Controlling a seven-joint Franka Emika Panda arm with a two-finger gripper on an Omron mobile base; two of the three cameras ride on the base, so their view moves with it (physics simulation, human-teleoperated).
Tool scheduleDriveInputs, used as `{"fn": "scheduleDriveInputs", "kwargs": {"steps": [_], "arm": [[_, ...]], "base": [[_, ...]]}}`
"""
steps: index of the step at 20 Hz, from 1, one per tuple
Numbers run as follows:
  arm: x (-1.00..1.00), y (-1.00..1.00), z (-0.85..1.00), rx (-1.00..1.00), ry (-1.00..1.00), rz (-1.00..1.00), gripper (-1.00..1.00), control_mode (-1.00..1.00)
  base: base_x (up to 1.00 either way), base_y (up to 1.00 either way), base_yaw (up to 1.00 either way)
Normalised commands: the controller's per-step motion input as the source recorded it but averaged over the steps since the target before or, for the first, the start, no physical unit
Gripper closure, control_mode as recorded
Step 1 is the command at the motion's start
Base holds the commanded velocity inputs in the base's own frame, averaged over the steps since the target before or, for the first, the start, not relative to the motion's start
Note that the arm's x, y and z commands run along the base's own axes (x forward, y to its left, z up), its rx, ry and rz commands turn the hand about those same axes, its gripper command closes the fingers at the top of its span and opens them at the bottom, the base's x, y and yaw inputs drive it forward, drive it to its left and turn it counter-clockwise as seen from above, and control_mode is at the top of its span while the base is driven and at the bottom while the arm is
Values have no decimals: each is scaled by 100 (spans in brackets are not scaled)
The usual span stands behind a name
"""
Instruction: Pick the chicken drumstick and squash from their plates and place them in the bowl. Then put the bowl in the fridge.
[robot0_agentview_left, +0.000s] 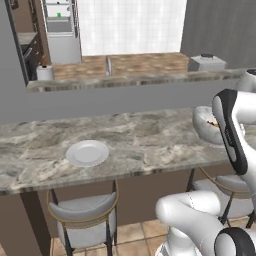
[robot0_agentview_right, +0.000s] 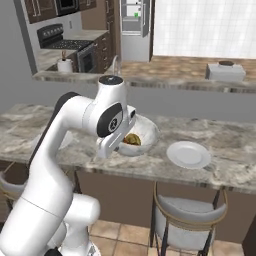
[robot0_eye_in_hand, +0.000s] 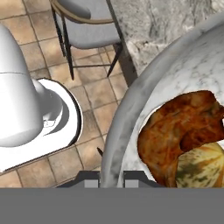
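A long marble counter (robot0_agentview_left: 150, 137) runs across a rendered kitchen, with 2 grey stools tucked under its near edge. Toward the left end of the counter sits 1 plain white plate (robot0_agentview_left: 87, 152), bare. Right of it, partly behind the white robot arm, is the off-white bowl (robot0_agentview_left: 206, 125). From the other side, the bowl (robot0_agentview_right: 145, 131) sits just left of a second bare plate (robot0_agentview_right: 188, 154) on the same counter.

In the hand view the bowl's (robot0_eye_in_hand: 144, 92) rim curves past close up. Inside it lies the reddish-brown chicken drumstick (robot0_eye_in_hand: 179, 127), and the pale yellow-green squash (robot0_eye_in_hand: 203, 164) touches it from below. The gripper (robot0_eye_in_hand: 110, 177) has its 2 fingertips pinching the bowl's near rim between them. Beyond the counter, far back against the wall, stands the fridge (robot0_agentview_left: 60, 25), its door open.
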Motion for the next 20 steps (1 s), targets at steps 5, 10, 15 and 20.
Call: {"fn": "scheduleDriveInputs", "kwargs": {"steps": [5,10,15,20], "arm": [[0,0,0,0,0,0,100,100],[0,0,0,0,0,0,100,100],[0,0,0,0,0,0,100,100],[0,0,0,0,0,0,100,100]], "base": [[-52,-11,-11],[-5,-6,-71],[0,4,-95],[0,4,-95]]}}
